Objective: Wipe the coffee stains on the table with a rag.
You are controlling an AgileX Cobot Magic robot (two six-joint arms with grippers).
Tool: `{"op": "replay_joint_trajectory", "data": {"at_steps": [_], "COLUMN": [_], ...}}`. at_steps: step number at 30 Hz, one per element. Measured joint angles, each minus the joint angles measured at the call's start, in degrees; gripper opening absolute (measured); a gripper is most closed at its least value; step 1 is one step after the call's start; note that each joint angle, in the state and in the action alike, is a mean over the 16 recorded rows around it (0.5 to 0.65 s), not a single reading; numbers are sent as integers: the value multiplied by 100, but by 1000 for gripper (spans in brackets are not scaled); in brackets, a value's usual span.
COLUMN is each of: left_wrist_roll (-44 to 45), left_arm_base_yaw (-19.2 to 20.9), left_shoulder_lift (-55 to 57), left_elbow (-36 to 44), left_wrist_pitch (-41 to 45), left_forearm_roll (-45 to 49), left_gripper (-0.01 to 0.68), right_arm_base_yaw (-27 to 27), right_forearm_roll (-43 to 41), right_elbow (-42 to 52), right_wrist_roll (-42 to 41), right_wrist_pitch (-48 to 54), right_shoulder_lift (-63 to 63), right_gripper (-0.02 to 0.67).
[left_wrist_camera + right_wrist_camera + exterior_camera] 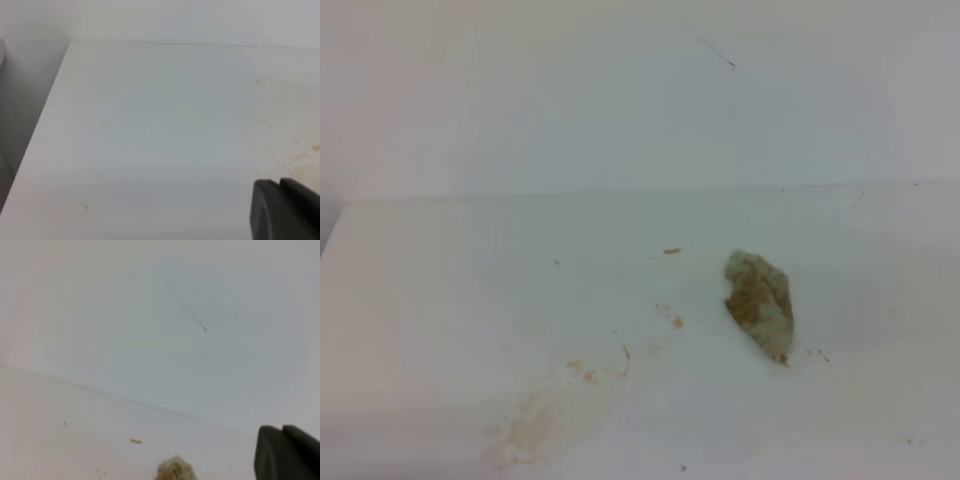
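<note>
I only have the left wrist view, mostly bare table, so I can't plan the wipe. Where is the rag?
Observer: The rag lies crumpled on the table, right of centre in the high view, nothing holding it.
Operator: And the stains?
Observer: The coffee stains sit near the front edge, left of the rag and apart from it.
Operator: Right gripper?
Observer: The right gripper is shut, empty, short of the rag.

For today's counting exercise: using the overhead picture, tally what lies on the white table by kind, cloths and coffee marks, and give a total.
Rag: 1
Large smeared coffee stains: 1 patch
Small brown coffee spots: about 4, some too faint to be sure
Total: about 6, all on the table
</note>
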Motion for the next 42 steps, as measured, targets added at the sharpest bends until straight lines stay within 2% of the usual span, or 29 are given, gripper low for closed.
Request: {"op": "replay_joint_trajectory", "data": {"at_steps": [11,17,23,32,42], "left_wrist_roll": [0,0,0,0,0], "left_arm_base_yaw": [0,0,0,0,0], "left_shoulder_lift": [0,0,0,0,0], "left_elbow": [0,0,0,0,0], "left_wrist_pitch": [0,0,0,0,0], "left_forearm_roll": [0,0,0,0,0], "left_gripper": [1,1,1,1,1], "right_arm_base_yaw": [-286,-804,-1418,-2084,-2447], "right_forearm_roll": [0,0,0,0,0], "right_elbow": [1073,1655,1853,1850,1850], "right_wrist_roll": [0,0,0,0,0], "right_wrist_pitch": [-262,140,878,1704,1932], "right_shoulder_lift": [-1351,-2426,-3171,-3450,-3450], "right_gripper": [3,3,3,3,3]}}
